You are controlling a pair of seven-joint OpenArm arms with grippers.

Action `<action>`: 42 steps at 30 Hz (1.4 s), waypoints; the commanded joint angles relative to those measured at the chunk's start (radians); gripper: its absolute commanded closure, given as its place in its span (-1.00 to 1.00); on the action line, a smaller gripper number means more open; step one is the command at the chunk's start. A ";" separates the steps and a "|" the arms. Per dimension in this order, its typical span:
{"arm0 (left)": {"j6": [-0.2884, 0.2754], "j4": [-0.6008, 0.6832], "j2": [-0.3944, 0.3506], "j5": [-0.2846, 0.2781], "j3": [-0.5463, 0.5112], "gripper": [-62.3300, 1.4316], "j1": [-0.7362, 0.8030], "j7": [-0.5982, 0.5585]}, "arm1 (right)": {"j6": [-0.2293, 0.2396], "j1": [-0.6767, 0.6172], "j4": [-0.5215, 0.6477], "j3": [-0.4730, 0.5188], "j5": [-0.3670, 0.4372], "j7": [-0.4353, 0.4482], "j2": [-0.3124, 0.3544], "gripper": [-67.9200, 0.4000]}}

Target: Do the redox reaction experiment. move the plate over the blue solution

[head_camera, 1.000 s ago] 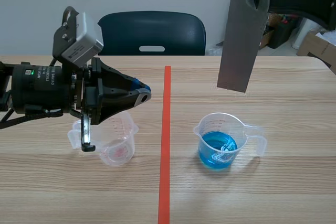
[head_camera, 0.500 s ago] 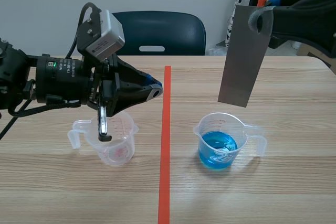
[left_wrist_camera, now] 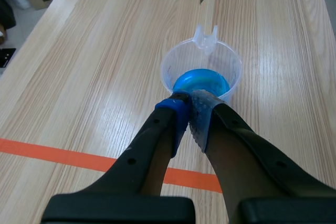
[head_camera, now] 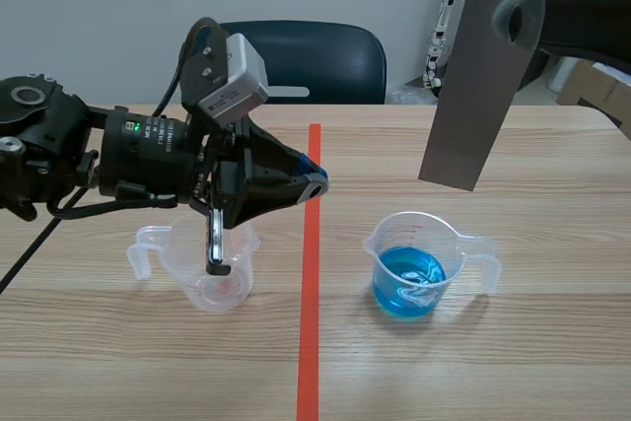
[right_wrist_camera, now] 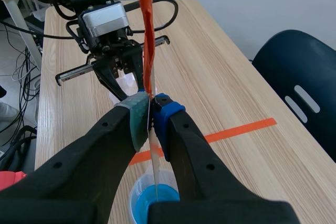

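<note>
Since a second ago the left gripper [head_camera: 314, 184] has gone sideways, a little way towards the cup of blue solution, and the plate [head_camera: 473, 96] has moved a little to the right and leans more. The plate hangs in the air above the cup of blue solution [head_camera: 409, 278], apart from it, with its lower edge just over the far side of the rim. The right gripper [head_camera: 518, 22] is closed on the upper end of the plate and pinches it between both pads. The left gripper has its fingers pressed together and holds nothing. The plate is a flat, thin, grey rectangle with a dull metal look. Both cups are clear plastic with a handle, a spout and printed marks, and they stand on the pale wooden counter [head_camera: 552, 342].
</note>
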 commanded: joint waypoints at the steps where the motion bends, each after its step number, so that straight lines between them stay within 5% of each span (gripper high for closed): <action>1: 0.000 0.016 0.011 -0.020 -0.003 0.87 -0.015 -0.010 | 0.008 0.011 0.002 0.014 0.014 0.016 0.009 0.97; 42: 0.000 0.016 0.010 -0.021 -0.003 0.87 -0.014 -0.014 | 0.008 0.011 0.002 0.014 0.015 -0.005 0.008 0.97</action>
